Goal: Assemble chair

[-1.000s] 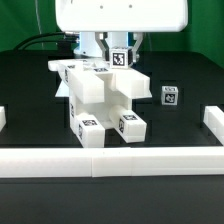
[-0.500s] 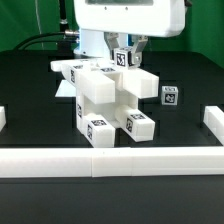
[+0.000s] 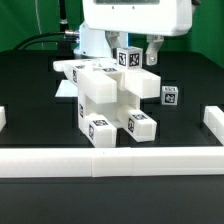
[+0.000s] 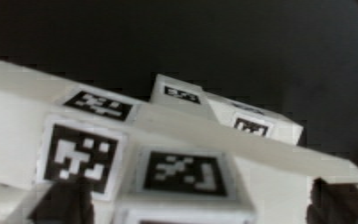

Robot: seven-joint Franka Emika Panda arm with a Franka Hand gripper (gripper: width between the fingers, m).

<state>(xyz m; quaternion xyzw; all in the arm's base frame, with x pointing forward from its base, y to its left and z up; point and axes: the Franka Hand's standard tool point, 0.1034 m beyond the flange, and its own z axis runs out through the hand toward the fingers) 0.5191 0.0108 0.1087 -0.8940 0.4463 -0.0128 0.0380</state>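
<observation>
- Chair [image 3: 100, 95] is lying in the middle of the black table [image 3: 30, 95], behind the low white wall [image 3: 110, 160].
- Gripper [image 3: 134, 52] is hanging at its top with jaws wide apart, squeezing nothing.
- It is looking hard, stiff and light, maybe slippery, so gripping a flat-sided bar up top is looking safest.
- Blocky, dull white plastic is showing black-and-white square tags [image 4: 179, 170].

The chair [image 3: 100, 95] lies tipped over, a blocky white stack of joined bars and panels with square tags on its feet, side and top. A small tagged block [image 3: 170, 96], perhaps a loose part, lies apart on the exterior view's right.
</observation>
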